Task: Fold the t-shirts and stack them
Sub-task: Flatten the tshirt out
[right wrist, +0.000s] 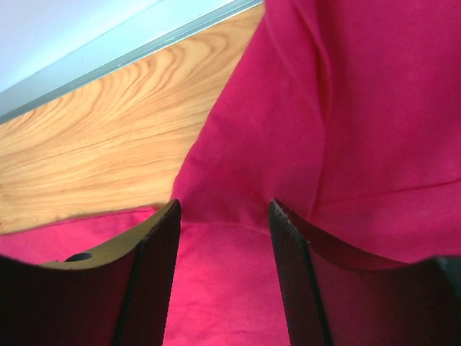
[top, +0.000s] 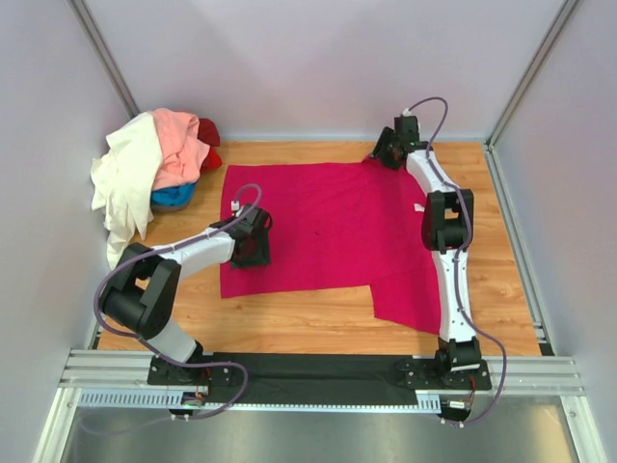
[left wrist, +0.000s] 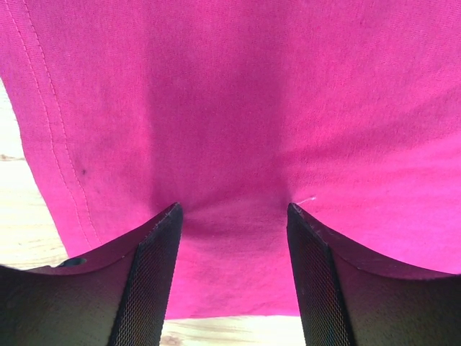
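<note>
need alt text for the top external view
A large magenta t-shirt lies spread on a wooden table, the left arm reaching its left edge, the right arm its far right corner. Other shirts sit piled at far left.

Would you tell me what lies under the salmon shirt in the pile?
A blue shirt and a red one peek out beneath the salmon shirt; the rest of them is covered.

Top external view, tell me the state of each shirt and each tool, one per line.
magenta shirt: spread out flat, unfolded.
shirt pile: crumpled heap, far left corner, unfolded.
left tool: open, over the magenta shirt near its left edge.
right tool: open, at its far right corner.
</note>
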Robot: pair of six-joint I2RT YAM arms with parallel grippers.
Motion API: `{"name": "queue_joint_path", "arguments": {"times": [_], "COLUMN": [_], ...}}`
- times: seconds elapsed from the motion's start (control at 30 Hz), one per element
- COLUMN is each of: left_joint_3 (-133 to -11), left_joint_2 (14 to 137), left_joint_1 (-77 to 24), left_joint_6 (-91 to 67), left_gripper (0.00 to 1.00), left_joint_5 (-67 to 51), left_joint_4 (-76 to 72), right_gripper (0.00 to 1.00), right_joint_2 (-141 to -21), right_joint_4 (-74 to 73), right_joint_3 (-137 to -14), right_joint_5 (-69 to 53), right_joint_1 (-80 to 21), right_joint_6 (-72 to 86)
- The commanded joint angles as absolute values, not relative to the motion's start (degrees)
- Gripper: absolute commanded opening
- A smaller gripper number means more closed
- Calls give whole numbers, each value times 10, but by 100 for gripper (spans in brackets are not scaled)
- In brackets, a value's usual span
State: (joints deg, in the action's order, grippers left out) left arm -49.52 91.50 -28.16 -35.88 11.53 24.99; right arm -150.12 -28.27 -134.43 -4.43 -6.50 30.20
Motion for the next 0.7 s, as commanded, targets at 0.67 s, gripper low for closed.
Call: {"name": "queue_joint_path", "arguments": {"times": [0.67], "left_joint_3": [-454], "left_joint_2": [979], "left_joint_1": [-305], "left_joint_6": [-366], "left_gripper": [64], "left_joint_5": [91], "left_joint_4": [245], "right_gripper": [50], "right_joint_2": [-1431], "right_joint_4": [-167], "right_joint_3": [-1243], "right_joint_5": [-91], "right_joint_1": [-12], "right_joint_6": [350]}}
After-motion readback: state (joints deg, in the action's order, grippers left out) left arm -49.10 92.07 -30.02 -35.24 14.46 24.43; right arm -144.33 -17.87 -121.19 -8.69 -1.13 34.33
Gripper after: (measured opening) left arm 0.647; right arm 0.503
